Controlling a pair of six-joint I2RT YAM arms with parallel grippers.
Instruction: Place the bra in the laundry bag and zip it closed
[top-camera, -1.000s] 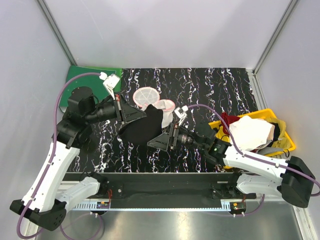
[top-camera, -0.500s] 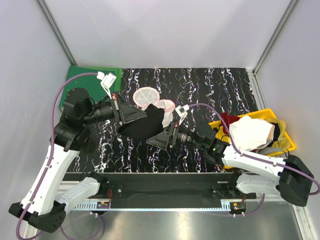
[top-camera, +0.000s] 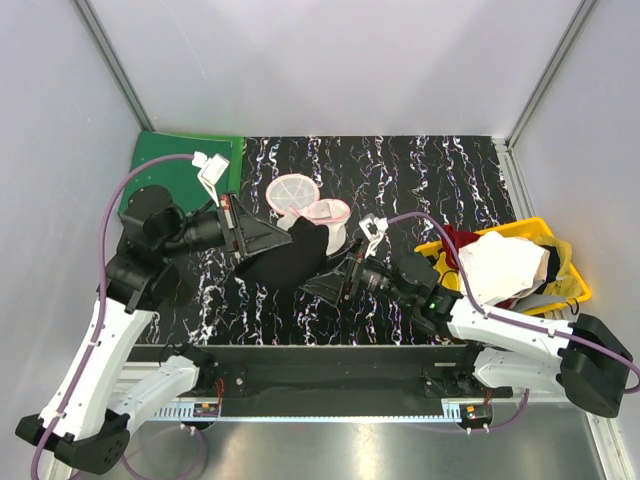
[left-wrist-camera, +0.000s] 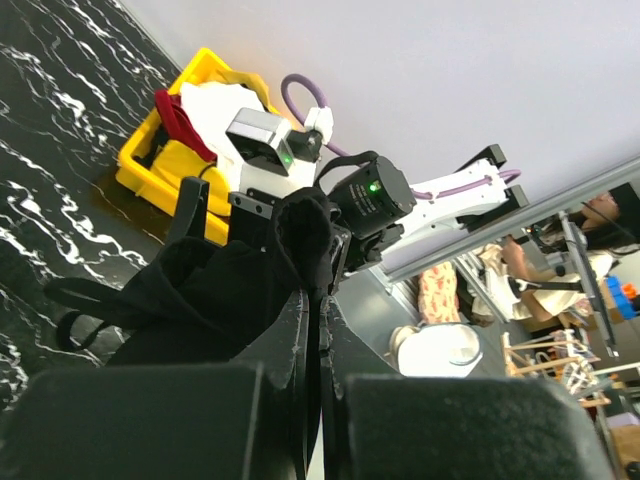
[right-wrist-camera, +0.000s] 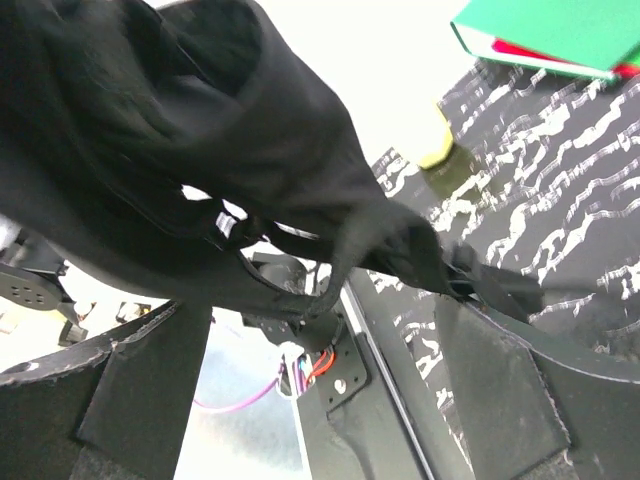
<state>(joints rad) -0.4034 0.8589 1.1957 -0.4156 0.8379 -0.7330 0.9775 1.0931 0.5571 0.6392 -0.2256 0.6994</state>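
Left fingers (left-wrist-camera: 288, 345) are closed tight on the bra (top-camera: 292, 258). The left wrist view shows a fold of black fabric pinched at the tips, with the rest bunched and hanging off toward the left of that view.

Right fingers (right-wrist-camera: 135, 385) are spread wide, not clamped. The bra hangs across the gap just ahead of them. One tail of fabric runs down to the tip of the finger on the right of that view. Can't tell if it touches the pad or just lies beside it.

Top view: both arms point in toward mid-worktop (top-camera: 440, 180), tips facing each other, with the bra a dark lump between them.

The bra is outside the bag (top-camera: 295, 192). The bag sits on the worktop just behind it, two round pink-rimmed faces showing. The bra's top edge overlaps the nearer face in that view; can't tell if it touches or is only in front. The zip isn't visible, so open or closed is unknown.

From above, can't tell if the bra's underside rests on the worktop. The right wrist view shows it hanging clear of the surface at that end.

A yellow basket (top-camera: 580, 290) sits at the right edge, well apart from the bra, piled with white cloth (top-camera: 505, 265) and some red cloth (top-camera: 458, 240). A green folder (top-camera: 180, 170) lies at the far-left corner, behind the left arm.
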